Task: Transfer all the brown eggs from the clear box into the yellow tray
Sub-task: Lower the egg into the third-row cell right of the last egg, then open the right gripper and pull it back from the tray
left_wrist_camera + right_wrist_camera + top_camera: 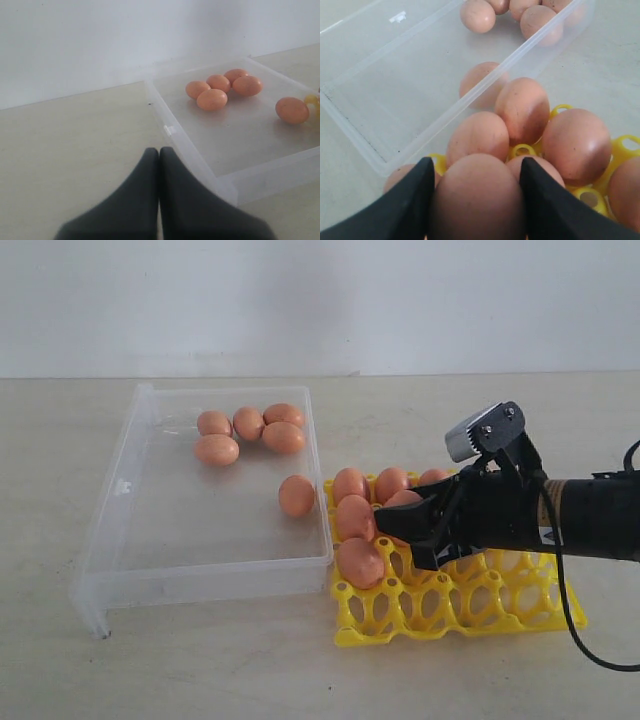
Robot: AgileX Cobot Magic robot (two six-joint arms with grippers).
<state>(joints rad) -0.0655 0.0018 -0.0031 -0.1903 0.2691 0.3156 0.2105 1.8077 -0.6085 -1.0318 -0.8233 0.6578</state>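
my right end effector (400,525) grips one egg (477,205) above the tray (470,612); left end effector (159,200) fully closed, empty.

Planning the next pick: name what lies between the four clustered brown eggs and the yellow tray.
One lone orange-brown oval egg, inside the shallow clear plastic box by its wall, as the exterior view shows.

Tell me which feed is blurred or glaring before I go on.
Exterior view: even light, sharp, little glare on the shallow clear plastic box. Left wrist view: shut black left claw blurred, background sharper. Right wrist view: the orange-brown oval egg in the right claw is soft.
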